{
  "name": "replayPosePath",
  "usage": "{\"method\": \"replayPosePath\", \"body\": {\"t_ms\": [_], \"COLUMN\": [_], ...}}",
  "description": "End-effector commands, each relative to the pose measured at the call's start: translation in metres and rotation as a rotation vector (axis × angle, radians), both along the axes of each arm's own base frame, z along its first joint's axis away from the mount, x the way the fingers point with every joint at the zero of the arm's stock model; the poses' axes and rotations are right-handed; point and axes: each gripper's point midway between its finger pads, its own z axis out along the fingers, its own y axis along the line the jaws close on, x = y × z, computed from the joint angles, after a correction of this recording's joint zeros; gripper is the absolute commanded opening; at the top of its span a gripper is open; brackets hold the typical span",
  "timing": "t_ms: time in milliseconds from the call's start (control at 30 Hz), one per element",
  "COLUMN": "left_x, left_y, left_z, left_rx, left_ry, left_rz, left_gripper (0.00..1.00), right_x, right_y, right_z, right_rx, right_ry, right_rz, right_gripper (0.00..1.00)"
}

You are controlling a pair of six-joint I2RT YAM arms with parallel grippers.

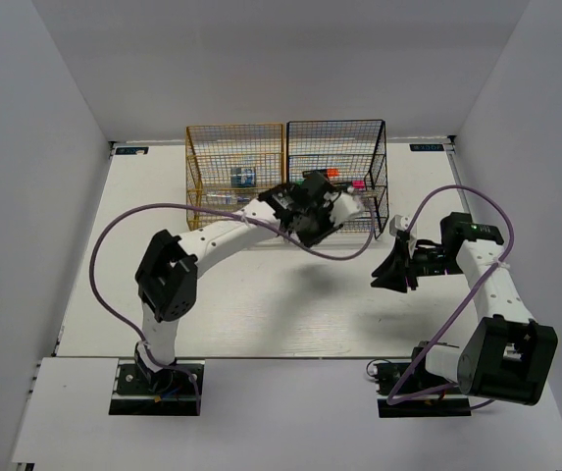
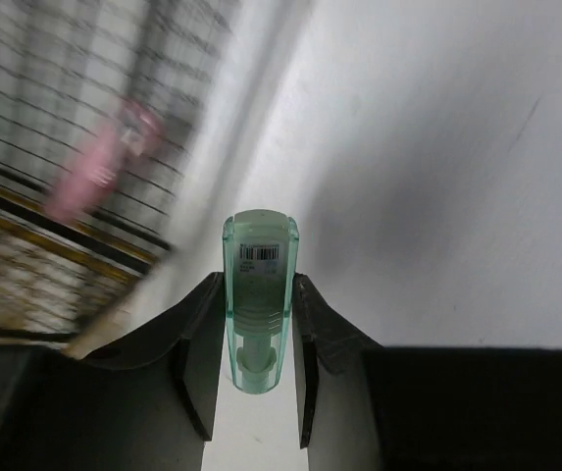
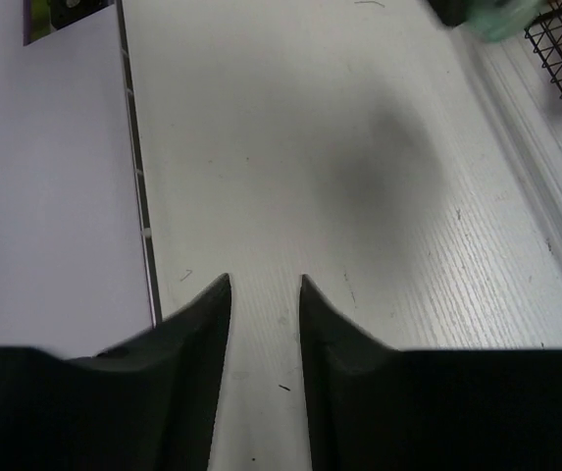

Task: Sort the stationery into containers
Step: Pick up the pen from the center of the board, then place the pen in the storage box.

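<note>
White wood-grain table (image 1: 261, 314), pale walls (image 1: 25, 147) around it, blue labels (image 1: 131, 151) at far corners

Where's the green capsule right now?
The green capsule is clamped in the left gripper, centre of the left wrist view, just in front of the black rack.

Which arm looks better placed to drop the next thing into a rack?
Left. The left gripper is shut on the green capsule, close in front of the black rack. The right gripper is nearly closed, empty and farther from it.
</note>
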Motion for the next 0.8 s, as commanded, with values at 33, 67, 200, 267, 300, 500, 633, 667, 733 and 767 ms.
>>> {"method": "replayPosePath", "body": {"t_ms": [33,67,200,267,300,500,633,667,733,767], "left_x": [0.025,0.033,0.057,0.065,0.069,0.086,0.096,0.099,0.1,0.099], "left_y": [-0.017,-0.022,-0.033,-0.036,-0.036,-0.04,-0.039,-0.041,-0.039,-0.04], "left_z": [0.064,0.079,0.093,0.092,0.087,0.078,0.074,0.076,0.073,0.075], "left_rx": [-0.09,-0.112,-0.092,-0.078,-0.069,-0.092,-0.081,-0.091,-0.083,-0.086], "left_ry": [-0.074,-0.105,-0.177,-0.205,-0.216,-0.283,-0.341,-0.357,-0.36,-0.364], "left_rz": [-0.031,-0.034,-0.064,-0.081,-0.08,-0.078,-0.063,-0.059,-0.061,-0.061], "left_gripper": [0.0,0.0,0.0,0.0,0.0,0.0,0.0,0.0,0.0,0.0], "right_x": [0.01,0.01,0.011,0.012,0.011,0.011,0.01,0.011,0.011,0.01], "right_y": [-0.001,-0.001,-0.001,-0.001,-0.001,-0.001,0.0,0.0,-0.001,0.0], "right_z": [0.013,0.013,0.014,0.014,0.013,0.013,0.012,0.013,0.013,0.013], "right_rx": [0.007,0.007,0.012,0.014,0.015,0.02,0.025,0.028,0.031,0.034], "right_ry": [-0.037,-0.026,-0.004,-0.002,0.005,-0.001,0.001,0.0,0.0,0.0], "right_rz": [-0.017,-0.023,-0.024,-0.023,-0.025,-0.027,-0.024,-0.025,-0.026,-0.025], "right_gripper": [0.16,0.08,0.06,0.08,0.08,0.11,0.13,0.13,0.13,0.13]}}
